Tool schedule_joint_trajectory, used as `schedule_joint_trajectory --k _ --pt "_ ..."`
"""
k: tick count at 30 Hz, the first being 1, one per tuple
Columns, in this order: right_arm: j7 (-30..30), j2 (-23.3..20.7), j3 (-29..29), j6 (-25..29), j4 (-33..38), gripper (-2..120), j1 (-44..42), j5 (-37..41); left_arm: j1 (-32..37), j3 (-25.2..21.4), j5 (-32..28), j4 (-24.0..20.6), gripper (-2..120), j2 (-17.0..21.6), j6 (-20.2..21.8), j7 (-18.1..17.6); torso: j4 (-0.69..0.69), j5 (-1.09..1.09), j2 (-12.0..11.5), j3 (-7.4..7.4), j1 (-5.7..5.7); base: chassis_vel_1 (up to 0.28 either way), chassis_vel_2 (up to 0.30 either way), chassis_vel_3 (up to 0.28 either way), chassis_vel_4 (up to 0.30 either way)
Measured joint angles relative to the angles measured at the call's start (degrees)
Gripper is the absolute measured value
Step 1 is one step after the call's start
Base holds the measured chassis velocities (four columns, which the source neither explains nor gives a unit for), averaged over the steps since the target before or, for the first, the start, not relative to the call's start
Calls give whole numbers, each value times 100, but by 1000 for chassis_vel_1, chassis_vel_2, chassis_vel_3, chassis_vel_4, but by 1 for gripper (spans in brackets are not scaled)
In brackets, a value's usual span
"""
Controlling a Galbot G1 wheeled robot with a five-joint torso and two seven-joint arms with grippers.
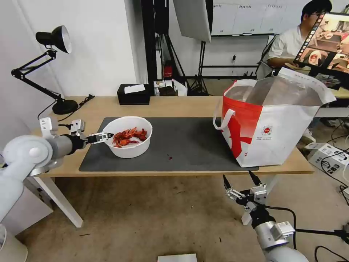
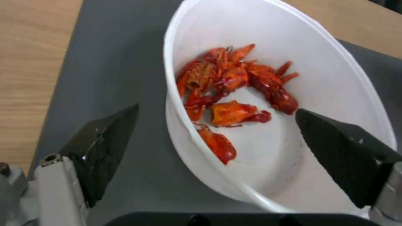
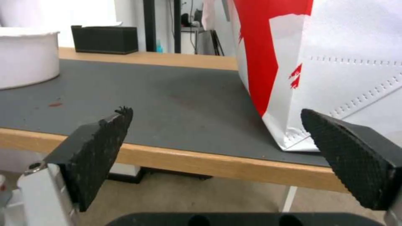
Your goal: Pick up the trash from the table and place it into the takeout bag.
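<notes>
Bowl: white round plastic bowl (image 1: 128, 137) of red crayfish shells (image 2: 226, 91), on the dark grey rectangular mat (image 1: 181, 138).
Left gripper (image 2: 215, 116): spread, straddling the bowl's rim.
Bag: white-and-red insulated takeout bag (image 1: 276, 123), well right of bowl.
Right gripper (image 1: 240, 179): spread, below the table (image 1: 171, 103) edge.

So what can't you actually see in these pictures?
- Inside of the takeout bag: head view, its tall foil-lined walls hide any contents.
- Whether the left pincer touches the bowl: its fingers straddle the rim, contact unclear.
- Small red speck on the mat: too small to identify.
- Right pincer waits open below the table edge.
</notes>
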Motion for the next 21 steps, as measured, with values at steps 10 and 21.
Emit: schedule_joint_trajectory --k 10,21 --pt "0 0 0 0 0 100 1 0 -634 706 -436 358 100 -229 -39 -1057 0 -1 0 0 0 0 0 0 0" --pt "0 0 0 0 0 100 0 0 -1090 1125 -955 683 100 -507 -61 -2041 0 -1 0 0 0 0 0 0 0"
